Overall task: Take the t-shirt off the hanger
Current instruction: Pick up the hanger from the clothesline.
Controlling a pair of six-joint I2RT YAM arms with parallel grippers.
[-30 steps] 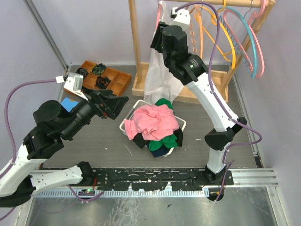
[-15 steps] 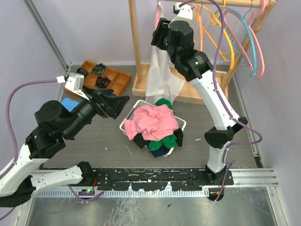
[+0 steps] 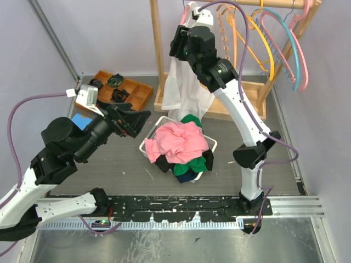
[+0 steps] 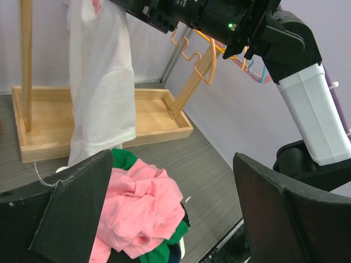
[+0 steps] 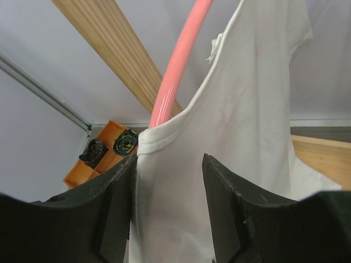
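A white t-shirt (image 3: 184, 87) hangs on a pink hanger (image 3: 185, 19) at the left end of the wooden rack. In the right wrist view the pink hanger (image 5: 178, 60) enters the shirt's collar, and the t-shirt (image 5: 247, 109) fills the frame. My right gripper (image 3: 178, 46) is up at the collar. Its jaws (image 5: 167, 186) stand open with the shirt's neck edge between them, not pinched. My left gripper (image 3: 137, 118) is open and empty, left of the basket, and faces the t-shirt (image 4: 104, 82) from about collar height.
A white basket (image 3: 164, 119) heaped with pink, green and dark clothes (image 3: 178, 145) sits under the shirt. The rack's wooden post (image 3: 156, 49) and base tray (image 3: 241, 107) stand behind. Orange, teal and pink empty hangers (image 3: 285, 44) hang at the right. An orange parts tray (image 3: 118, 87) lies back left.
My right gripper has shifted slightly left near the shirt's collar at the hanger. The shirt has swung slightly left. The left arm has not moved.
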